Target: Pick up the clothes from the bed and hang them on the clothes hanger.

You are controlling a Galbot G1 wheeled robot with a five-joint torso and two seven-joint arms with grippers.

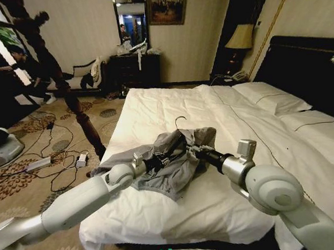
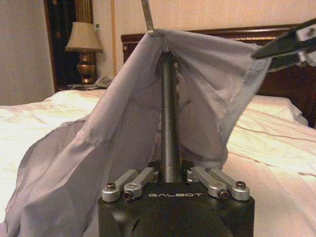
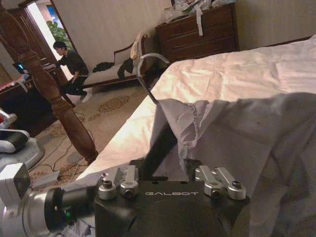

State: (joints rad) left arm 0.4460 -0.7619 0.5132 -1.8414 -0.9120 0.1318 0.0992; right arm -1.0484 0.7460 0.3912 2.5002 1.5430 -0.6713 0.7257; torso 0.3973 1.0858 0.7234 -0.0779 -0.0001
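Clothes [image 1: 177, 163], 1 grey shirt, hang bunched above the bed [image 1: 216, 201] near its foot edge, draped over the clothes hanger [image 2: 169, 123] with the wire hook [image 1: 179, 122] sticking up. Left tool [image 1: 167, 157] is pressed together on the hanger's dark bar. Right tool [image 1: 192, 149] reaches into the fabric; cannot tell its grip.

A hotel-style bedroom: beyond the two grippers [image 1: 182, 149] lies a double bed [image 1: 172, 111] with white duvet, pillows [image 1: 272, 97] and dark headboard [image 1: 304, 67]; farther off stand a bedside lamp [image 1: 241, 38], telephone [image 1: 240, 75], dark dresser [image 1: 135, 70], sofa [image 1: 78, 79], framed painting [image 1: 166, 6] and patterned carpet [image 1: 24, 183].
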